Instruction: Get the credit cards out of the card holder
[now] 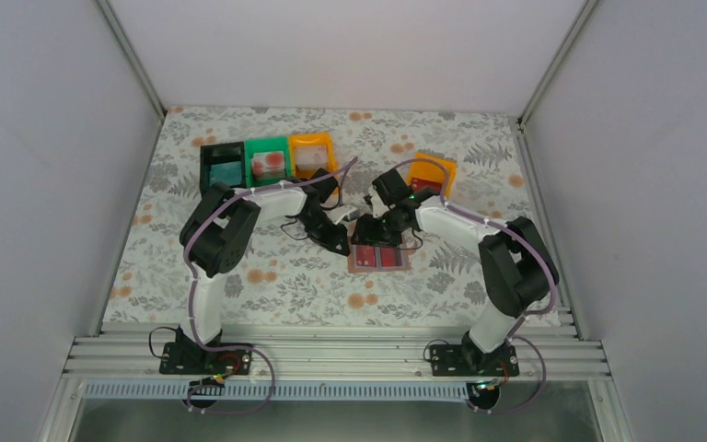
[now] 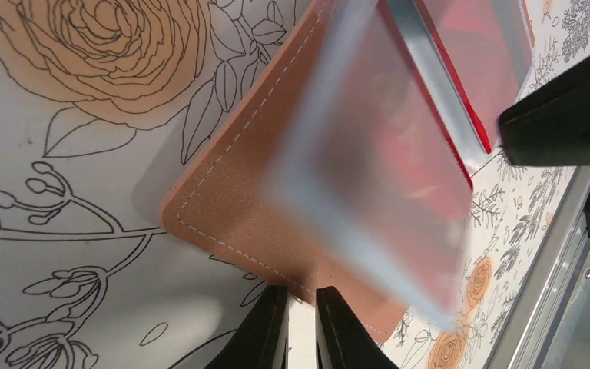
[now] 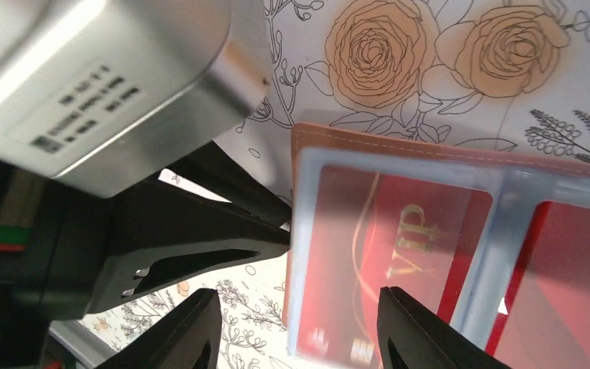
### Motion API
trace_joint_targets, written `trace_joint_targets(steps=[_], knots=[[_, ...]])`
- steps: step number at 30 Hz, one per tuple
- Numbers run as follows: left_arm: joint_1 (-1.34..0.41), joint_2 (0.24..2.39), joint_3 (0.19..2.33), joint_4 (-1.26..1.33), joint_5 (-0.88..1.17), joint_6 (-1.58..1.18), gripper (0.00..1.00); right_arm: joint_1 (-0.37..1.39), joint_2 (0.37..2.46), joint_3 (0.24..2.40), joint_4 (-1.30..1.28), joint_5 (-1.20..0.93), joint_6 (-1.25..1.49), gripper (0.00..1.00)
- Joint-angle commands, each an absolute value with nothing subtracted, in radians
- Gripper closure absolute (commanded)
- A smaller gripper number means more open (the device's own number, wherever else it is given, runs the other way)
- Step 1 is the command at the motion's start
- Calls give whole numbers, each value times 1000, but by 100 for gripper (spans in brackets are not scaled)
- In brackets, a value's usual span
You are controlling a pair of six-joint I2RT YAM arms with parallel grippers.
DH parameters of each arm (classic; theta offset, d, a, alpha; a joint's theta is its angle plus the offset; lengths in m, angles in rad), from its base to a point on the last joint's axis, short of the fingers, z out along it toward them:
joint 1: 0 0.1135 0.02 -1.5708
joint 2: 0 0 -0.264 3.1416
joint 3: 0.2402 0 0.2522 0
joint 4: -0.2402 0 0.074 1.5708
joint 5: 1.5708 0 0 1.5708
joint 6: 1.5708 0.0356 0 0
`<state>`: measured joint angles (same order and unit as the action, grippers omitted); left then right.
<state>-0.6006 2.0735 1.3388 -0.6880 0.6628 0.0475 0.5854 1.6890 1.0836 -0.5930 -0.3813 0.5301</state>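
— Black fingertips of the left claw (image 2: 301, 323) sit nearest the lens. They are drawn in to a thin slit and look to be nipping the stitched rim of the card holder (image 2: 230, 207).

— And the other one?

— Over there the right claw (image 3: 307, 330) stands wide, holding nothing. It hovers with one finger on either side of the left-hand sleeve's outer edge.

— Where does the holder lie?

— Open and face up on the flowered tablecloth (image 2: 61, 231), mid-table between the two arms.

— How would you expect it to handle?

— Light and floppy, I'd say. The cover looks like soft leather, so it would slide or lift if a card were tugged, and pinning its rim makes sense. The cards themselves should be thin, stiff and smooth. They would be slippery between hard fingers, and the clear plastic probably clings to them.

— So where would you take hold?

— On a bare short edge of the red card (image 3: 376, 254), wherever it pokes out of the pocket's mouth. I cannot tell from here which side the pocket opens.

— Describe the thing for me.

— It is brownish-pink outside, with pale stitching and a rounded corner. Inside are pale blue-grey clear sleeves, side by side. The near card is dark red with gold "VIP" lettering, and a second red card (image 3: 576, 269) sits in the next sleeve. From the left wrist, one sleeve leaf shows as a blur, seemingly raised off the cover toward the lens.
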Motion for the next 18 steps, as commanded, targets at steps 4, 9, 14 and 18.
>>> trace_joint_targets(steps=[4,9,14,18], knots=[[-611,2115,1318,-701,606,53,88,599,1751,1115,-618,-316,546,50],[-610,2109,1316,-700,606,54,88,599,1734,1116,-657,-229,571,48],[-610,2103,1313,-699,600,56,88,586,1723,1110,-660,-243,574,48],[-611,2106,1312,-697,599,57,88,547,1743,1056,-599,-323,557,47]])
